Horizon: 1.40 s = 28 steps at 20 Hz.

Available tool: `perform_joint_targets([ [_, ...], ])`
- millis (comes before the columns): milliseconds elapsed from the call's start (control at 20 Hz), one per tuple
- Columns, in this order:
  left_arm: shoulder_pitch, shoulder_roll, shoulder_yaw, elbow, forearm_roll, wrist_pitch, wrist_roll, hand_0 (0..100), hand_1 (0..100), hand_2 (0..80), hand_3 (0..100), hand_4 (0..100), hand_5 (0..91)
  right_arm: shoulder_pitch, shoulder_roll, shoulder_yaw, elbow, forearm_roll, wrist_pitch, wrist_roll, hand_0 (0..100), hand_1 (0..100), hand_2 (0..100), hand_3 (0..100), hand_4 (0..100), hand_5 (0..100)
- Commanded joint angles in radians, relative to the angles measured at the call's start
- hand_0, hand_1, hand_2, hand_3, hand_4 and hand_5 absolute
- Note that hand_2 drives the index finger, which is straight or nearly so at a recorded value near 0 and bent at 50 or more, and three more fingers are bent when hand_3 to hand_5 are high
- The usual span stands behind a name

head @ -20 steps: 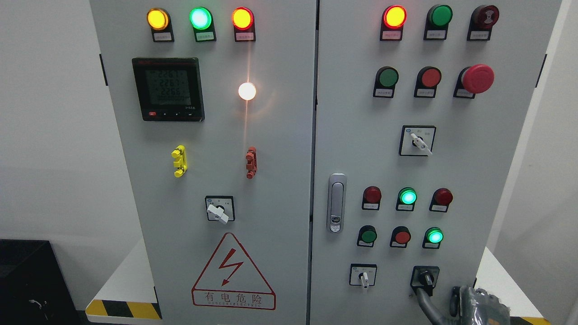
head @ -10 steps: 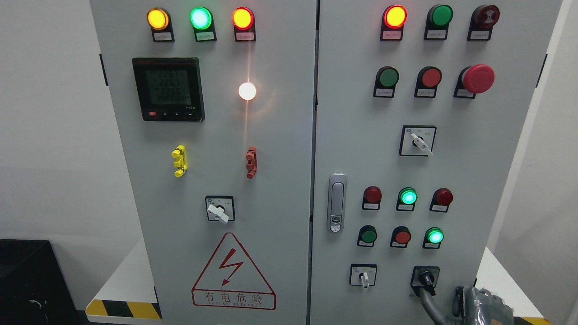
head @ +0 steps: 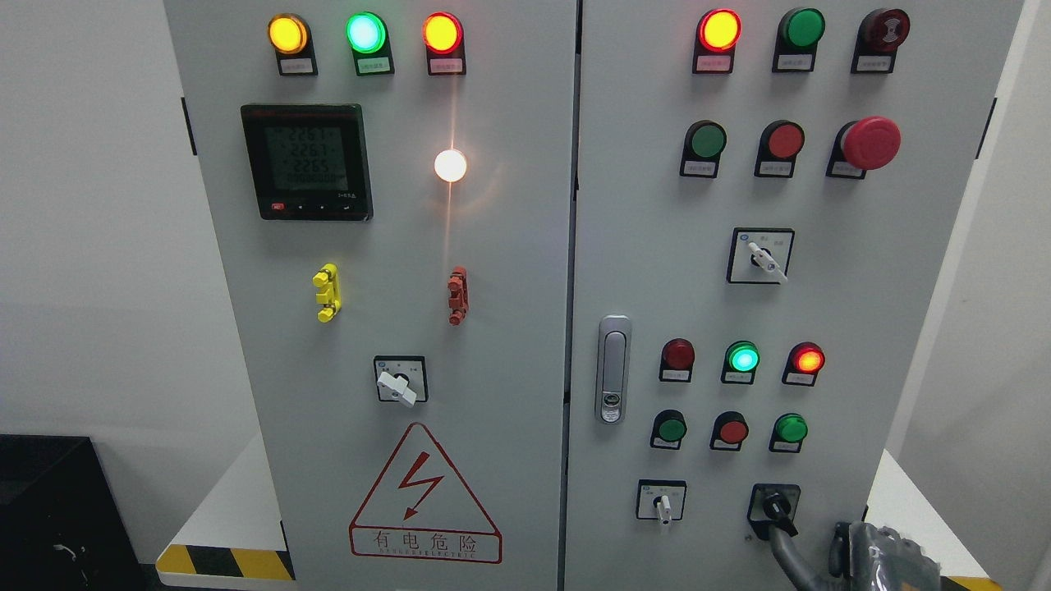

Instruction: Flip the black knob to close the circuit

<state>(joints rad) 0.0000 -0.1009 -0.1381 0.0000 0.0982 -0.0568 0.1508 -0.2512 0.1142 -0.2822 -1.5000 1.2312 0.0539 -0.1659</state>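
Note:
The black knob [head: 773,503] sits on its black plate at the lower right of the grey cabinet's right door [head: 706,295], with its pointer angled down to the right. My right hand [head: 880,560] comes in at the bottom right corner, mostly cut off by the picture edge, and reaches the knob from below. Above the knob, a red lamp [head: 808,359] and a green lamp [head: 743,358] are lit, while the green lamp [head: 791,428] right over the knob is dark. My left arm does not show.
White selector switches [head: 663,506] [head: 765,259] [head: 397,386], a red mushroom stop button [head: 870,141] and the door latch [head: 612,369] share the panel. The left door carries a meter [head: 306,161] and a high-voltage warning triangle [head: 424,492]. A black box [head: 49,509] stands at lower left.
The red lamp at the right of the upper lamp row has come on and the green lamp below it has gone out. The black knob has turned slightly; my right hand has barely shifted.

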Motion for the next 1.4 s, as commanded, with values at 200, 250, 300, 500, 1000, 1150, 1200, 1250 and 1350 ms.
perform_joint_targets([
  [200,0.023,0.000,0.000,-0.029,0.000,0.000,-0.001,12,56,0.0,0,0,0.0,-0.007,-0.001,-0.015,-0.005,-0.024,0.001,-0.001,0,0,96,100,97,95],
  [250,0.023,0.000,0.000,-0.029,0.000,0.000,-0.001,12,56,0.0,0,0,0.0,-0.007,-0.001,-0.014,-0.005,-0.025,0.001,-0.001,0,0,96,100,97,95],
  [300,0.023,0.000,0.000,-0.029,0.000,0.000,-0.001,12,56,0.0,0,0,0.0,-0.007,-0.001,-0.014,-0.005,-0.027,0.001,-0.001,0,0,96,100,97,95],
  [500,0.023,0.000,0.000,-0.029,0.000,0.000,-0.001,12,56,0.0,0,0,0.0,-0.008,-0.001,-0.014,-0.006,-0.027,0.001,-0.001,0,0,96,100,97,95],
  [1000,0.023,0.000,0.000,-0.029,0.000,0.000,-0.001,12,56,0.0,0,0,0.0,-0.007,0.001,-0.012,-0.011,-0.029,-0.005,-0.001,0,0,96,100,97,95],
  [1150,0.023,0.001,0.000,-0.029,0.000,0.000,-0.001,12,56,0.0,0,0,0.0,-0.005,0.002,-0.006,-0.020,-0.029,-0.006,-0.001,0,0,96,100,97,95],
  [1200,0.023,0.001,0.000,-0.029,0.000,0.000,-0.001,12,56,0.0,0,0,0.0,-0.003,0.002,-0.005,-0.020,-0.029,-0.006,-0.001,0,0,96,100,97,95],
  [1250,0.023,0.000,0.000,-0.029,0.000,0.000,-0.001,12,56,0.0,0,0,0.0,-0.002,0.002,-0.005,-0.020,-0.029,-0.008,-0.001,0,0,96,100,97,95],
  [1350,0.023,0.001,0.000,-0.029,0.000,0.000,-0.001,12,56,0.0,0,0,0.0,0.003,0.002,-0.002,-0.022,-0.029,-0.009,-0.001,0,0,96,100,97,95],
])
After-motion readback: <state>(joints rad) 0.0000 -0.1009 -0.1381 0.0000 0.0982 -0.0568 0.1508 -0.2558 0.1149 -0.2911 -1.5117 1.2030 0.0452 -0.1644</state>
